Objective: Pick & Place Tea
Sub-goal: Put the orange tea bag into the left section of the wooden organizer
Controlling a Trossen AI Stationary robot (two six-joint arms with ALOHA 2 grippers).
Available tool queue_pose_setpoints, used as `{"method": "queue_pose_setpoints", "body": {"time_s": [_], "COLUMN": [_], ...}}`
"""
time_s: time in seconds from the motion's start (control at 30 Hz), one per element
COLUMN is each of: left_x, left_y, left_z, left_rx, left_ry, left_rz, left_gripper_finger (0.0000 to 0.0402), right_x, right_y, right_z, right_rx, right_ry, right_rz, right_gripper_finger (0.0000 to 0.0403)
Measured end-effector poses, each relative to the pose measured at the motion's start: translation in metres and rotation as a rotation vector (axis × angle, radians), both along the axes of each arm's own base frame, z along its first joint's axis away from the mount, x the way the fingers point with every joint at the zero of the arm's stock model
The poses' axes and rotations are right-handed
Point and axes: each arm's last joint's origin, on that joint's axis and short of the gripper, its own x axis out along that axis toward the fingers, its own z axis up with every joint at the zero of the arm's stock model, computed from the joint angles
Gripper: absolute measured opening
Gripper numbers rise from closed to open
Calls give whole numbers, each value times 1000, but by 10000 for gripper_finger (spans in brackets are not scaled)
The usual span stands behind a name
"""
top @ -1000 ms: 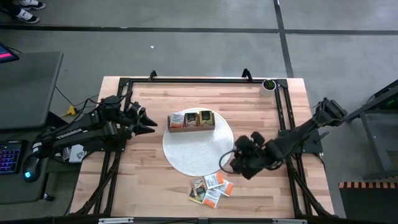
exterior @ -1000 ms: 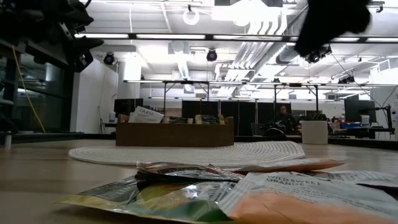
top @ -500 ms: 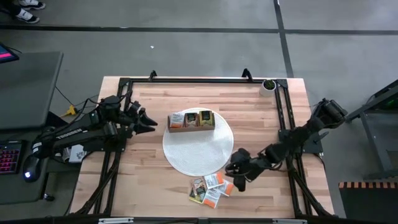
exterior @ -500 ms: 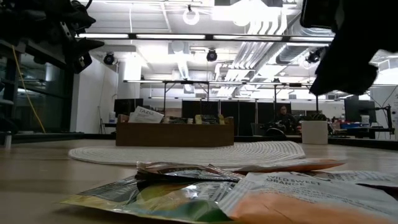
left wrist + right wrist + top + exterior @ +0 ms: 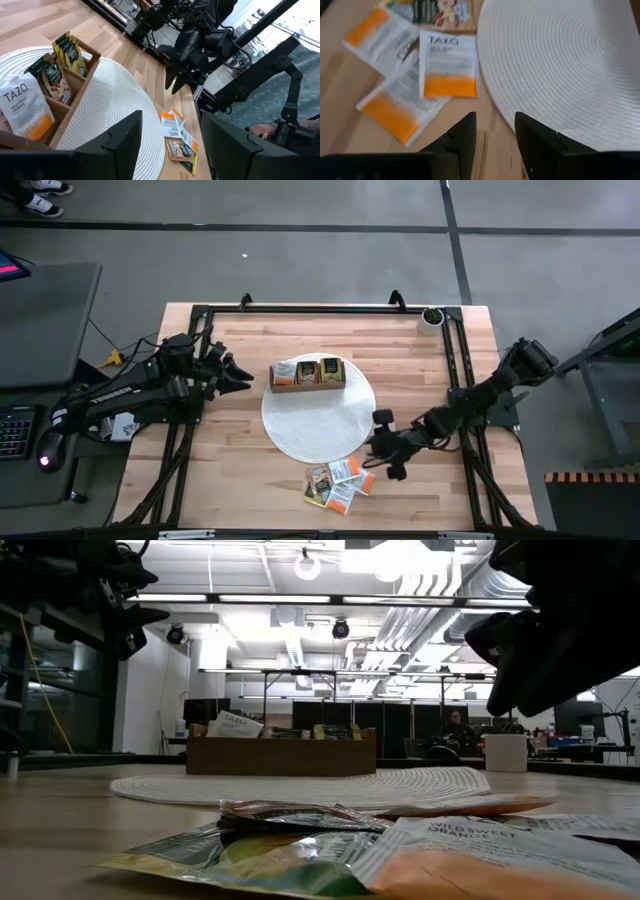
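Your right gripper (image 5: 385, 448) hangs with its two fingers (image 5: 465, 135) spread apart and nothing between them, over the bare wood at the edge of the round white woven mat (image 5: 318, 420). Just beside it, on the near side of the table (image 5: 250, 470) and off the mat, lies the loose tea (image 5: 339, 483): a small heap of flat square paper packets, overlapping one another. From the right wrist you see three white ones with orange bands, one printed TAZO (image 5: 448, 64), and a darker green packet (image 5: 427, 10) beyond them. From table height the same pile (image 5: 400, 845) fills the foreground, an orange-and-white packet on top of greenish ones.

Farther out, the wooden three-compartment box (image 5: 308, 374) sits on the far part of the mat with packets standing upright inside it. Your left gripper (image 5: 238, 375) waits just beside the box's left end, its fingers (image 5: 125, 137) parted and empty.
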Motion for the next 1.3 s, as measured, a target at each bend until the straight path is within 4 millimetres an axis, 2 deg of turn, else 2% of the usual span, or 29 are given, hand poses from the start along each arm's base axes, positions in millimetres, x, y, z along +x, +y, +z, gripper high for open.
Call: {"method": "queue_pose_setpoints", "body": {"time_s": [0.2, 0.43, 0.73, 1.3], "left_x": [0, 0, -1, -1], "left_y": [0, 0, 0, 1], "left_z": [0, 0, -5, -5], "left_rx": [-2, -18, -56, -62], "left_ry": [1, 8, 59, 61], "left_rz": [12, 16, 28, 71], "left_gripper_finger": [204, 204, 204, 204], "right_x": [0, 3, 13, 19], "right_y": [2, 16, 24, 28], "right_z": [-3, -31, -52, -55], "right_rx": [-66, -183, -337, -476], "right_ry": [-1, 62, 42, -23], "right_rz": [77, 225, 308, 517], "right_gripper_finger": [131, 131, 131, 131]}}
